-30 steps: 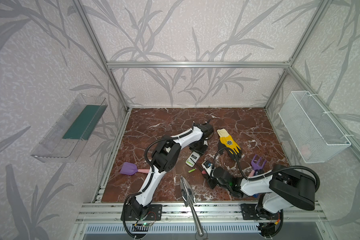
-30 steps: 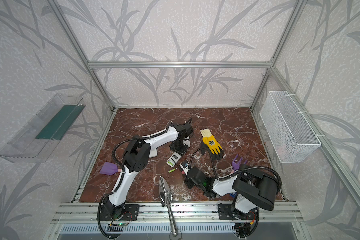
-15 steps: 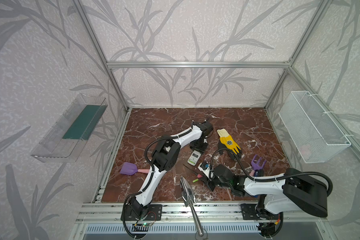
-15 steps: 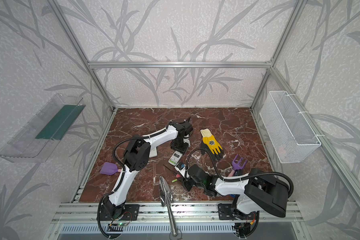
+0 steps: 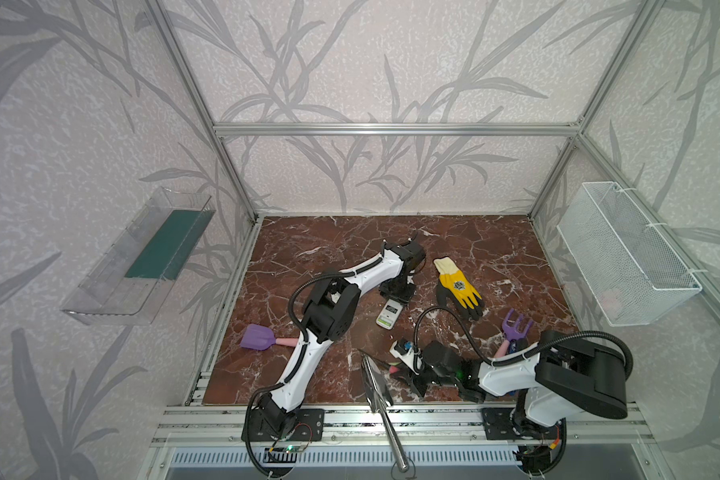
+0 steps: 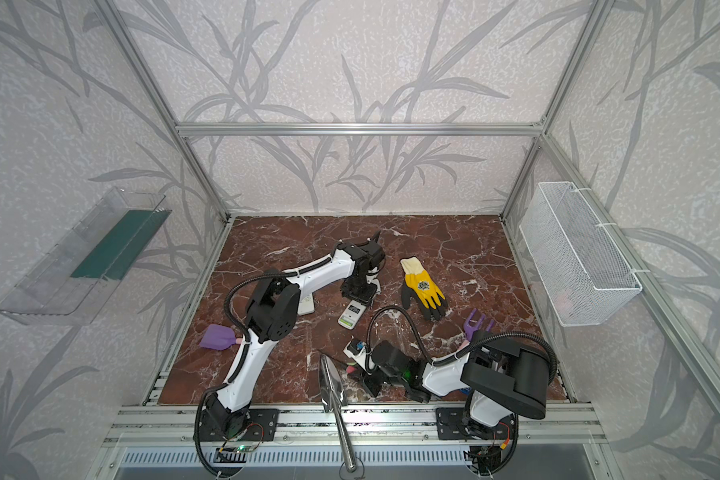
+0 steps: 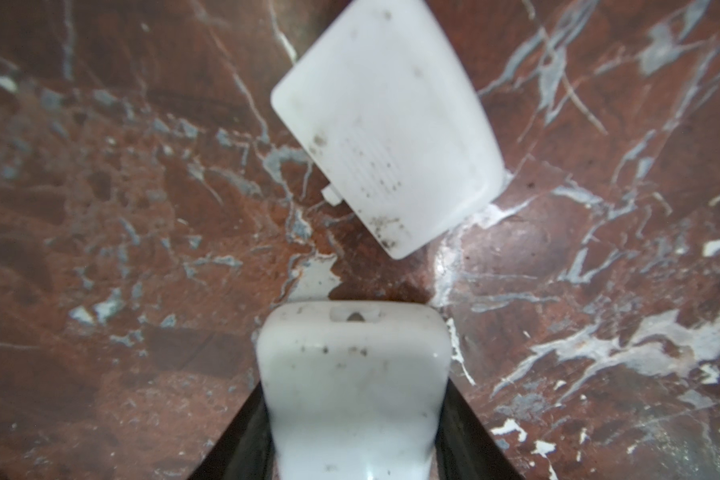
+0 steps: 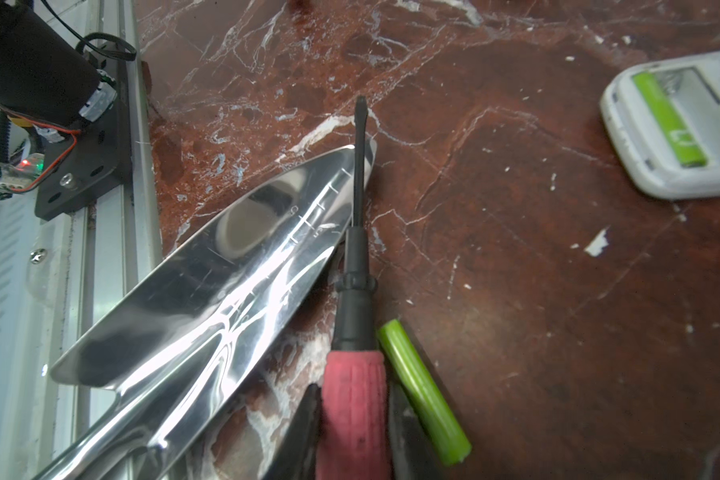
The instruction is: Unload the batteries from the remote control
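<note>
Table (image 5: pixel 329 241) — red-brown marble, white veins. Glove (image 5: pixel 458 286) — yellow, black fingers, white cuff. Battery (image 8: pixel 422 386) lime green; screwdriver (image 8: pixel 355 316) pink handle, black shaft.

My left gripper (image 5: pixel 398 291) is down on the far end of a white remote (image 5: pixel 389 313), near the yellow glove (image 5: pixel 460 286). My right gripper (image 5: pixel 406 372) lies low at the front, at a screwdriver (image 5: pixel 395 368) between the steel trowel (image 5: pixel 375 382) and the same remote (image 5: pixel 402 348).

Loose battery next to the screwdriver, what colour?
Lime green. The battery lies beside the screwdriver; clearest in the right wrist view.
</note>
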`<state>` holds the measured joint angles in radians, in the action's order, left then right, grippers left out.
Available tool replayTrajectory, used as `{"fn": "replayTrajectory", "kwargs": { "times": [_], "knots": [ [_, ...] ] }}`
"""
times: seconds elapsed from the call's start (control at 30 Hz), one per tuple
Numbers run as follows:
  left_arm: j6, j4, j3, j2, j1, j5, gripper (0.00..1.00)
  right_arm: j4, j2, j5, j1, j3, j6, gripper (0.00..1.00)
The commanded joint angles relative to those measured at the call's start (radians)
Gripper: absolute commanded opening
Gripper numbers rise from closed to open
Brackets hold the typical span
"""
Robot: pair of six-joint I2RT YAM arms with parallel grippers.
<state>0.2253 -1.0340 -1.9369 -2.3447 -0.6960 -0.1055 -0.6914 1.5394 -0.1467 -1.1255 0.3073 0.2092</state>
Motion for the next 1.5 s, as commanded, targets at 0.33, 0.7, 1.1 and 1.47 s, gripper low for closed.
{"fn": "replayTrajectory", "kwargs": {
  "times": [0.33,0.7,1.1,1.47],
  "knots": [
    [-0.015,0.081,0.056,-0.111,0.015,-0.024,0.03,0.098,-0.078,0.071,0.0,0.037,-0.028,0.0],
    [-0.011,0.068,0.043,-0.109,0.032,0.01,0.37,0.539,-0.284,0.266,0.005,0.151,-0.026,0.0],
    [0.026,0.049,0.014,-0.079,0.065,0.092,1.0,0.719,-0.444,0.327,0.013,0.132,-0.007,0.0],
    [0.098,0.056,0.096,-0.018,0.116,0.174,0.99,0.838,-0.383,0.32,0.043,0.216,0.032,0.0]
  ]
}}
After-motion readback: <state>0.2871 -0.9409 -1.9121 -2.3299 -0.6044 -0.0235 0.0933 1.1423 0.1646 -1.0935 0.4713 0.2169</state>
